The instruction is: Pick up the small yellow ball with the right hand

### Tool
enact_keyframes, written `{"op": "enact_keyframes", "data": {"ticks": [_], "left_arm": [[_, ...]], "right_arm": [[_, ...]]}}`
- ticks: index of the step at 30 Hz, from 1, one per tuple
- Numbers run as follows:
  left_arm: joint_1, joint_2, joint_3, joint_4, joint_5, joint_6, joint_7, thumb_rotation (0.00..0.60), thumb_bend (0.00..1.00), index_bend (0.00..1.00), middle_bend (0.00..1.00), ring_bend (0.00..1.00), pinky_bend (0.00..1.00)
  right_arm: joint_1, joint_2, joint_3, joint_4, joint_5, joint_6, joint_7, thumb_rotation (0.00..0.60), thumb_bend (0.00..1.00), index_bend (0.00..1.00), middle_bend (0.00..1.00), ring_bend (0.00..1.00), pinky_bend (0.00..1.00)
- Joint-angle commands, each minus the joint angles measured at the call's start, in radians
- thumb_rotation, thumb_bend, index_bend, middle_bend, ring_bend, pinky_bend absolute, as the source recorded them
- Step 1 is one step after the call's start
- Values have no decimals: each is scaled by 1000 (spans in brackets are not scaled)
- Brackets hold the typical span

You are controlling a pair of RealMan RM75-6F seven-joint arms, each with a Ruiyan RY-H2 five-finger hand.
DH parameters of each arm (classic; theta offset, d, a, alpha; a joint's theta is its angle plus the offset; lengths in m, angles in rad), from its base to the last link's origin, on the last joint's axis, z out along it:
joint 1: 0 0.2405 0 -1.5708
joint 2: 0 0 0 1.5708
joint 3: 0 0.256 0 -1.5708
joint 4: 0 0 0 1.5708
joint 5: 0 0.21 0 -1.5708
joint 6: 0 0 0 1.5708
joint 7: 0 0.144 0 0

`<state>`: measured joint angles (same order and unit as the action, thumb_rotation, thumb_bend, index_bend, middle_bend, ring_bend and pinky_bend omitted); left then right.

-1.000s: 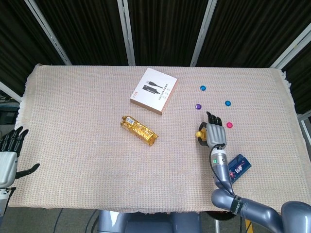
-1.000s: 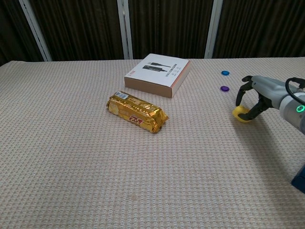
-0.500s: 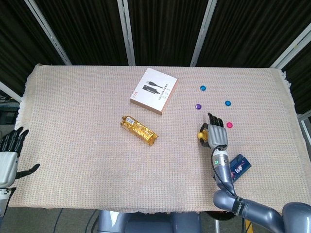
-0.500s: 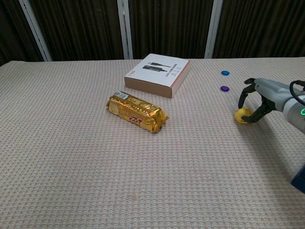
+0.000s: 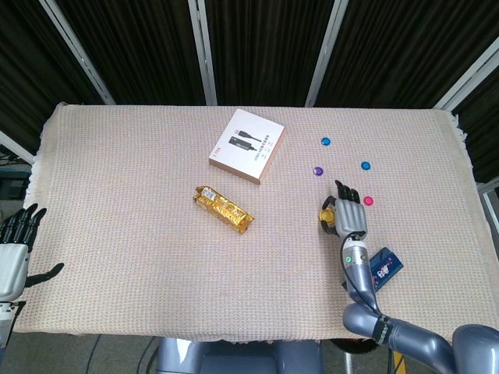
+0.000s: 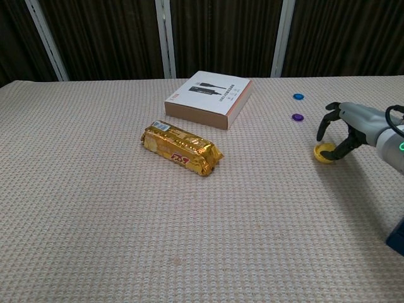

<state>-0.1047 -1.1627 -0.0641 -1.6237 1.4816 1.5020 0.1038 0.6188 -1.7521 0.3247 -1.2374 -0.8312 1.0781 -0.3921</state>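
Observation:
The small yellow ball lies on the woven cloth at the right side of the table. My right hand arches over it from the right, its fingers curled around the ball and the thumb touching its near side. The ball still rests on the cloth within that hold. At the table's left edge my left hand hangs with its fingers spread and nothing in it; the chest view does not show it.
A white box lies at the back centre and a gold snack bar mid-table. Small coloured discs dot the cloth beyond the ball. A blue packet sits by my right forearm.
My right hand has shifted slightly right and toward me, and the ball has shifted a little with it. The left hand has not moved.

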Motion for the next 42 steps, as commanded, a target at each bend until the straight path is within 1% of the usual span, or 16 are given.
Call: {"op": "enact_keyframes", "data": {"ticks": [1,6,8,9,11,13,16,18,22,26,28,31,33,36,39,42], "left_arm": [[0,0,0,0,0,0,0,600,21,0,0,0,93],[-1,1,0,-1,0,-1,2,600,21,0,0,0,93],[-1,1,0,-1,0,-1,2,600,20,0,0,0,93],[-1,1,0,0,0,-1,2,600,20,0,0,0,93],[-1,1,1,1,1,-1,0,600,20,0,0,0,93],[-1,1,2,6,4,-2,0,600,21,0,0,0,93],[0,3,7,13,13,1,-4,600,21,0,0,0,92],[1,4,12,22,26,5,-8,600,21,0,0,0,93],[3,7,17,36,37,8,-16,600,22,0,0,0,93],[1,8,18,38,32,1,-26,600,20,0,0,0,93],[-1,9,17,37,32,-2,-26,600,20,0,0,0,93],[-2,10,17,36,34,-3,-25,600,21,0,0,0,93],[-2,11,18,35,35,-3,-20,600,21,0,0,0,93],[-2,14,21,32,36,-7,-17,600,21,0,0,0,93],[-4,17,23,30,33,-14,-16,600,21,0,0,0,93],[-3,19,22,28,23,-19,-22,600,20,0,0,0,93]], "right_arm": [[0,2,0,3,0,-1,1,600,287,441,0,0,0],[-3,9,-3,-1,-3,-2,1,600,286,439,0,0,0],[-5,16,-6,-7,-7,0,-2,600,260,432,0,0,0],[-7,22,-8,-12,-10,1,-4,600,238,425,0,0,0],[-12,46,-14,-35,-18,7,-14,600,110,387,0,0,0],[-19,87,-19,-79,-21,6,-29,600,19,338,0,0,0],[-32,170,-30,-172,-20,2,-64,600,0,244,0,0,0],[-50,241,-45,-254,-43,20,-80,600,0,204,0,0,0],[-100,354,-68,-388,-95,85,-85,600,0,127,0,0,0],[-184,521,-104,-566,-125,156,-78,600,0,26,0,0,0],[-224,586,-119,-632,-137,188,-62,600,0,2,0,0,0],[-288,670,-159,-703,-174,230,-29,600,0,0,0,0,0],[-323,696,-188,-716,-221,255,0,600,0,0,0,0,0],[-363,703,-225,-696,-288,287,33,600,0,0,0,0,0],[-393,679,-241,-645,-358,332,78,600,0,0,0,0,0],[-411,653,-242,-604,-398,354,138,600,0,0,0,0,0]]}}
